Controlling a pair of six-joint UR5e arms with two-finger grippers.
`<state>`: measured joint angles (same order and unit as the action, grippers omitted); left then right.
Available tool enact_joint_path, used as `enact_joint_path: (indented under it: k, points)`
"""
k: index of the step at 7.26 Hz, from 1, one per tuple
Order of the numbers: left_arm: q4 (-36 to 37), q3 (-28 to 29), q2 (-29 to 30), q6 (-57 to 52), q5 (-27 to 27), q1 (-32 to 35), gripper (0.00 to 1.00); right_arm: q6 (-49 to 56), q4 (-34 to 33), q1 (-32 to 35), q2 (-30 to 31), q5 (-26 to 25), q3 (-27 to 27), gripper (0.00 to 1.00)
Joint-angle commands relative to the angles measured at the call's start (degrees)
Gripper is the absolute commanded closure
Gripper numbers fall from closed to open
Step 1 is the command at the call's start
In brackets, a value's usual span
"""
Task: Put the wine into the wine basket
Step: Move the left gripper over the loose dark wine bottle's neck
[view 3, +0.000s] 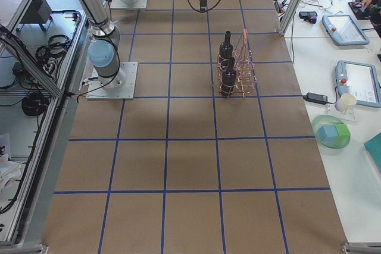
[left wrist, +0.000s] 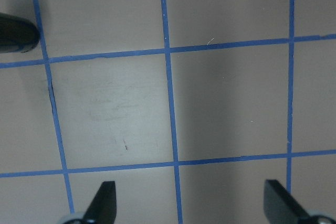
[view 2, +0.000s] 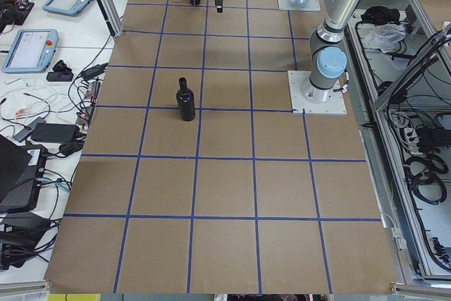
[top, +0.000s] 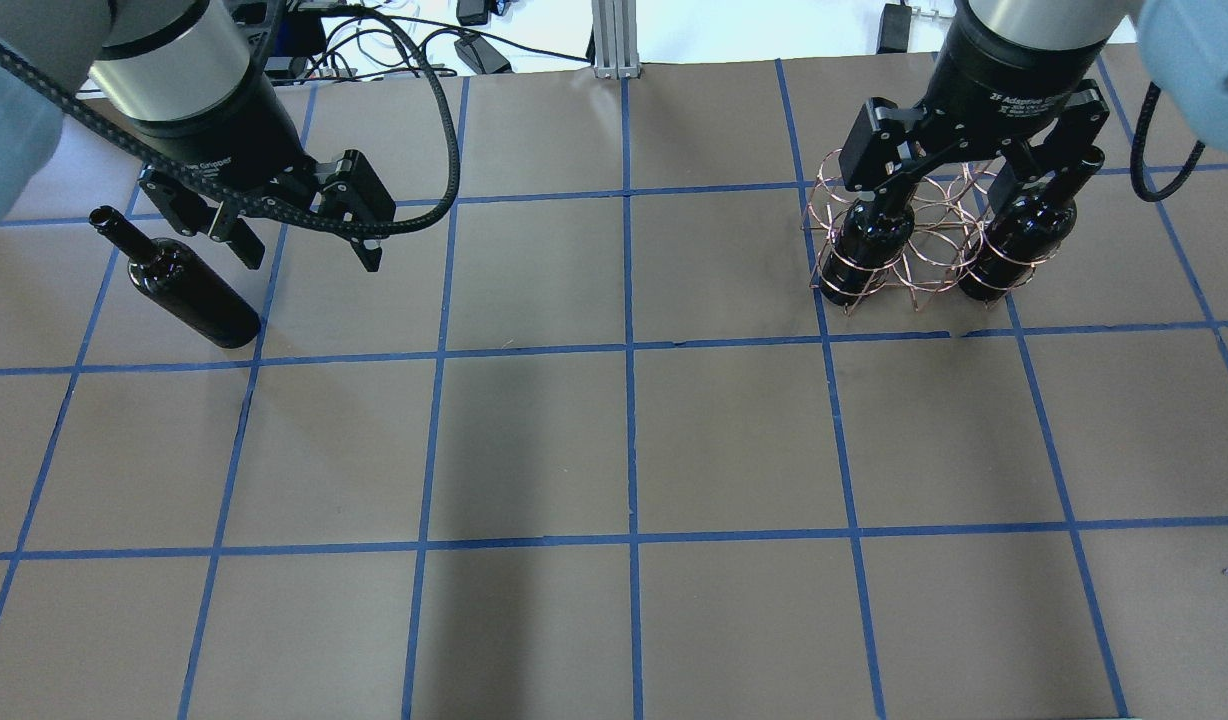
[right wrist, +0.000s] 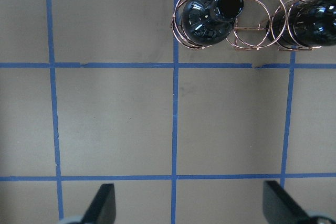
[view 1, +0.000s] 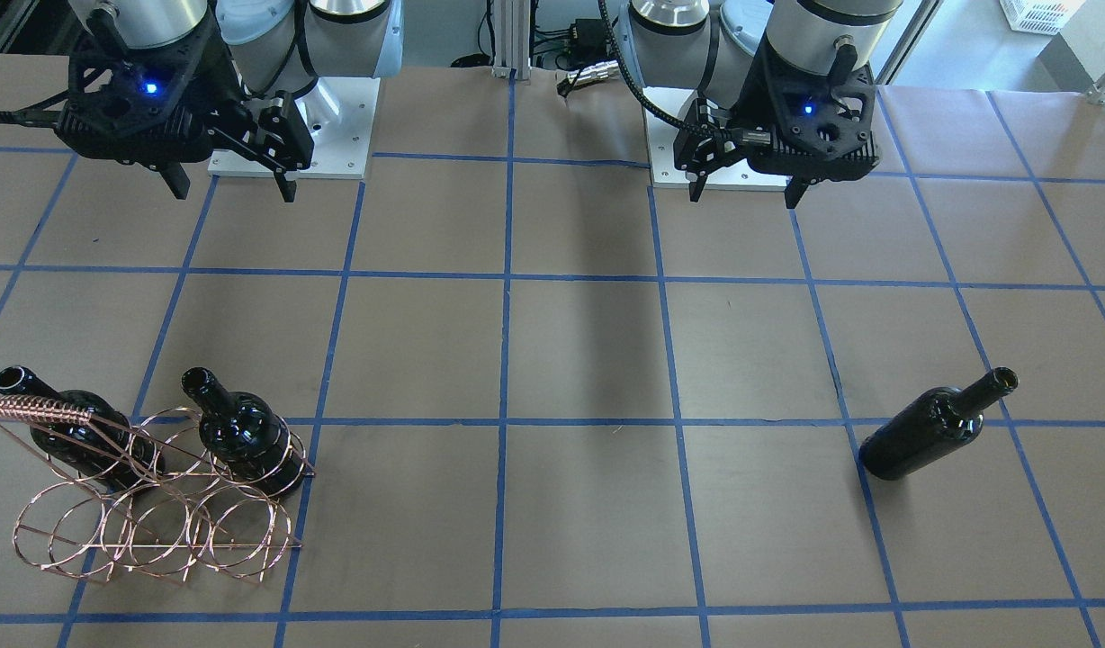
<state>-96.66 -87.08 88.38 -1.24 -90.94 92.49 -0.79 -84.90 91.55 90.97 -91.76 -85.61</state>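
Note:
One wine bottle (top: 186, 292) stands upright alone on the table's left side; it also shows in the front view (view 1: 932, 430) and the exterior left view (view 2: 185, 100). My left gripper (top: 314, 260) hangs open and empty high above the table, just right of it; its wrist view catches only the bottle's edge (left wrist: 16, 32). The copper wire wine basket (top: 924, 262) stands at the far right and holds two more upright bottles (right wrist: 210, 17) (right wrist: 310, 22). My right gripper (top: 959, 185) is open and empty, raised, on the robot's side of the basket (right wrist: 257, 27).
Brown paper with blue tape grid lines covers the table (top: 624, 440). The basket's twisted handle (view 1: 31, 409) sticks up on its outer side. Both arm bases (view 1: 336, 117) stand at the robot's edge. Operator desks with tablets (view 3: 351, 31) border the far side.

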Motion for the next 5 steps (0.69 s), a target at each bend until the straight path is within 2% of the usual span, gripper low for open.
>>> enact_joint_path:
  k: [1, 5]
  points:
    - [-0.1, -0.02, 0.13, 0.01, 0.15, 0.31, 0.0, 0.0, 0.0, 0.03, 0.0, 0.0, 0.0, 0.0]
    - [-0.1, -0.11, 0.3, 0.28, 0.24, 0.58, 0.0, 0.0, 0.0, -0.05, 0.0, 0.0, 0.0, 0.0]
